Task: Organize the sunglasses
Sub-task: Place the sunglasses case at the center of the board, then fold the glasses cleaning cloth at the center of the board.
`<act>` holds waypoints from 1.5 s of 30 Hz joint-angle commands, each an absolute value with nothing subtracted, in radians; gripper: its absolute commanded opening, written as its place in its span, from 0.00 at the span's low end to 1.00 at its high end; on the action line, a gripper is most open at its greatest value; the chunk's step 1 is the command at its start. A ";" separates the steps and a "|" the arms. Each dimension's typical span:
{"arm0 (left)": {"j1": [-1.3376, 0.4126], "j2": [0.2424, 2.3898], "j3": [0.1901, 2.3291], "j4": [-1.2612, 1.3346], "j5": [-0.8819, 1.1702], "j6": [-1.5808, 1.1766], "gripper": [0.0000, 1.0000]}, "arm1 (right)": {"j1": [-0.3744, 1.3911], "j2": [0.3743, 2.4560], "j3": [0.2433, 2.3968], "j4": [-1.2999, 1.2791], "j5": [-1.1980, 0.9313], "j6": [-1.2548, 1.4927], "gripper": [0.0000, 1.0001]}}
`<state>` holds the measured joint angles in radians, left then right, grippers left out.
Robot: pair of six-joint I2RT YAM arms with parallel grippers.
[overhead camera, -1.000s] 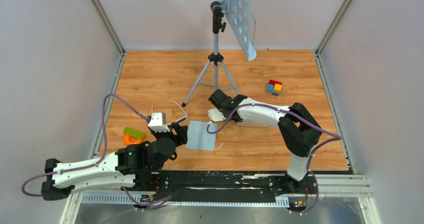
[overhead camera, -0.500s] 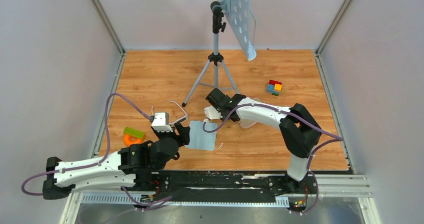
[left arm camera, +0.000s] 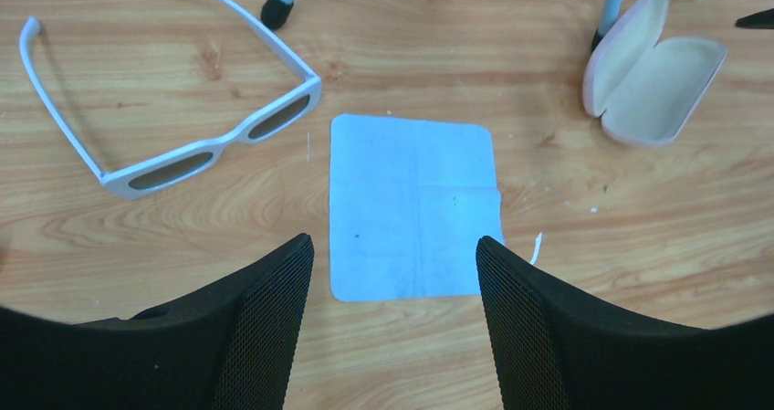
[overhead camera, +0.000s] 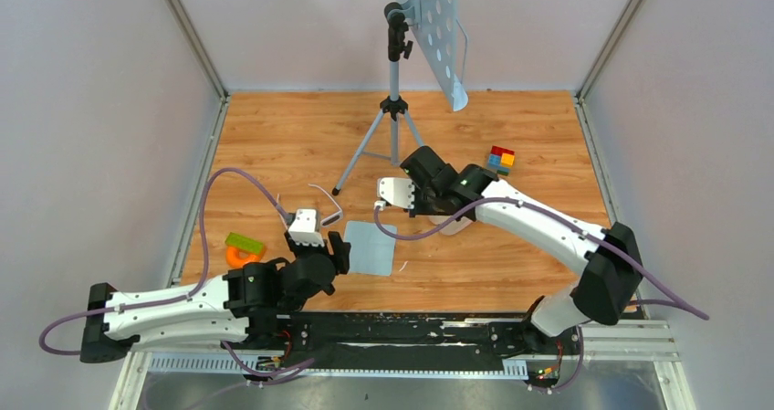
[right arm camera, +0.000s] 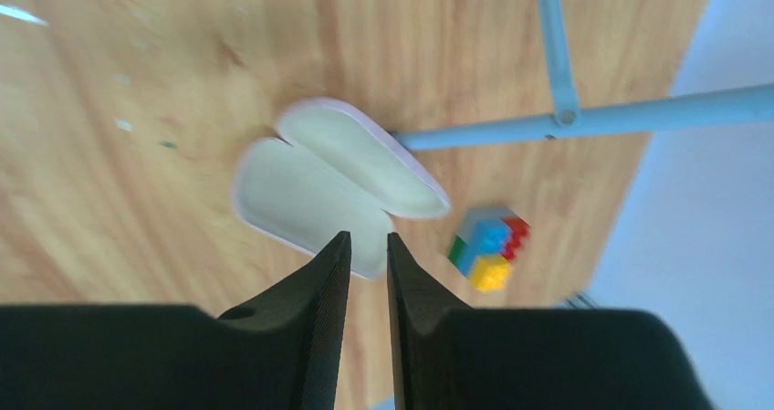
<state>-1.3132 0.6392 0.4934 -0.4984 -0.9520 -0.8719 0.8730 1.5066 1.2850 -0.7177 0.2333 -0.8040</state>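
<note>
Sunglasses (left arm camera: 224, 141) lie unfolded just left of the cloth (left arm camera: 411, 205), toward the near edge of the table (left arm camera: 109, 246); I judge them light, stiff and scratch-prone, best pinched at the bridge; left claw (left arm camera: 392, 242) wide apart, right claw (right arm camera: 368, 238) barely apart, both empty.

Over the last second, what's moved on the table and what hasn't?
The right arm mainly lifted, and the right fingers now hang narrowly parted and empty above the open pink case. The left arm crept slightly right, with the left fingers open over the cloth. Sunglasses, cloth and blocks stayed put; nothing was visibly grabbed.
</note>
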 commanded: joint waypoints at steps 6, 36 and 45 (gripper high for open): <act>-1.313 0.613 0.549 -0.688 -0.802 -0.886 0.64 | 0.833 1.395 1.180 -0.722 -0.302 -0.535 0.23; -0.663 1.444 0.983 -0.519 -0.079 -0.378 0.46 | 0.715 1.152 0.955 -0.627 -0.420 -0.449 0.49; -0.663 1.583 1.014 -0.500 -0.177 -0.369 0.34 | 0.680 1.151 0.922 -0.585 -0.452 -0.420 0.47</act>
<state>-0.6697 1.5475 0.9783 -0.5198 -0.1127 -0.3737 0.6991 1.1564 0.9459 -0.6056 -0.4122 -0.4473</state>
